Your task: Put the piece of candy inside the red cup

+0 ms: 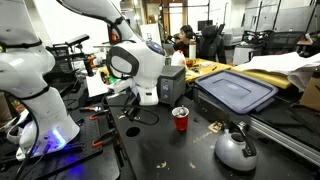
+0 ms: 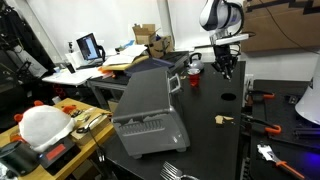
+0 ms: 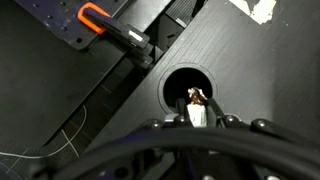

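Looking down the wrist view, we've got the gripper (image 3: 196, 112) with its fingers pulled almost together, pinching a small orange-and-white bit that we take to be the piece of candy (image 3: 196, 98). It's tiny, so we can't be totally sure, but that's how it reads. Right below it there's a round hole (image 3: 175, 85) in the black tabletop (image 3: 230, 60), and toward the top left lies an orange-handled clamp (image 3: 105, 22). In an exterior view the gripper (image 2: 225, 68) hangs from the white arm, pointing down at a tilt and clear of the tabletop (image 2: 205, 140), above that same hole (image 2: 228, 97). The red cup (image 1: 180, 119) stands upright on the tabletop (image 1: 160, 155), open end up, just off the near corner of the grey toaster oven (image 1: 235, 92). The silver kettle (image 1: 236, 150) sits a bit closer to the camera. We can see partly inside the cup from this angle. Cup and gripper are apart, not touching, so the candy is up between the fingertips and not in the cup.
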